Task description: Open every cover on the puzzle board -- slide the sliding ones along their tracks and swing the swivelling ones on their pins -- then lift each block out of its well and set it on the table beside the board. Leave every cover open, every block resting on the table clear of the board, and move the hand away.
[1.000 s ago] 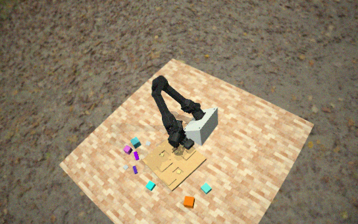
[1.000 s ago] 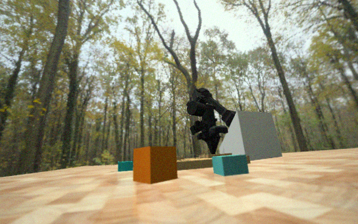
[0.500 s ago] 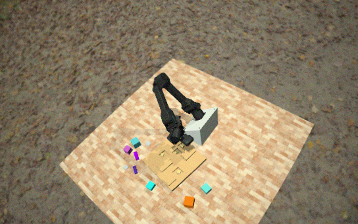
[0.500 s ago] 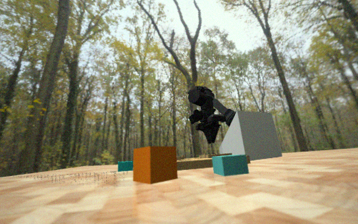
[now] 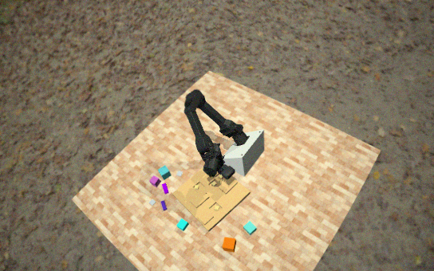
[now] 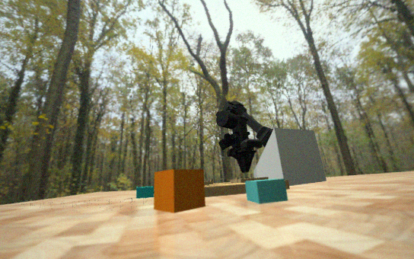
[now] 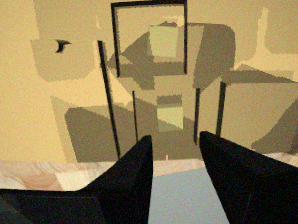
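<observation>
Gripper [image 7: 174,163] part open, holding nothing, poised above board [image 7: 60,116] edge. Pale block [image 7: 166,42] sits in open well just ahead, cover seemingly slid back. Risk: fingers too narrow, may strike block top or well rim.

Claw [image 7: 174,163] above board [image 7: 40,116]; block [image 7: 166,42] in well.
</observation>
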Tool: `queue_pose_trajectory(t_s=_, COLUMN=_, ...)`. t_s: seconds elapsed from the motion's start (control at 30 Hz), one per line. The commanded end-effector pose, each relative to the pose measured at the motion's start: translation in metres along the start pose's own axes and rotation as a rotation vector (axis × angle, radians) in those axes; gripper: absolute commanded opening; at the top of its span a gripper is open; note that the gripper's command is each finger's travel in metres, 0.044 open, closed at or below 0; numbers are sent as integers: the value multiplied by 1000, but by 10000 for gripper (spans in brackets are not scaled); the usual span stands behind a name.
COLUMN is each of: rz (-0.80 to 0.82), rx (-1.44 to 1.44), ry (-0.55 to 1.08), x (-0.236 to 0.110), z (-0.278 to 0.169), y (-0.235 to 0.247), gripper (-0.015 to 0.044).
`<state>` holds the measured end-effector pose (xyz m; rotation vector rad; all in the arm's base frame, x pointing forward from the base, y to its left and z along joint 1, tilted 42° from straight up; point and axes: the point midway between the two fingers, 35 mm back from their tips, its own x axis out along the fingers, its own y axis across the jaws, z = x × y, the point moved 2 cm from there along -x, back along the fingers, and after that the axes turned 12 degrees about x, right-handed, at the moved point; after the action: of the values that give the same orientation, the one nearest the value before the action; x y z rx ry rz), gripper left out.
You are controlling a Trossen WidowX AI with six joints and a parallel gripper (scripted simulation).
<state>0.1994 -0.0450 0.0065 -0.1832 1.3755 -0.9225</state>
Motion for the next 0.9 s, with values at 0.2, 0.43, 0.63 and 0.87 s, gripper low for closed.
queue_pose_trajectory(t_s=0.2, rz=-4, rx=-6, ry=-4, x=7, z=0, y=-1, gripper=144)
queue_pose_trajectory(t_s=0.43, rz=-4, rx=-6, ry=-4, x=7, z=0, y=-1, gripper=144)
queue_pose_trajectory(t_s=0.63, rz=-4, rx=-6, ry=-4, x=7, z=0, y=-1, gripper=144)
queue_pose_trajectory(t_s=0.87, rz=-4, rx=-6, ry=-4, x=9, z=0, y=-1, gripper=144)
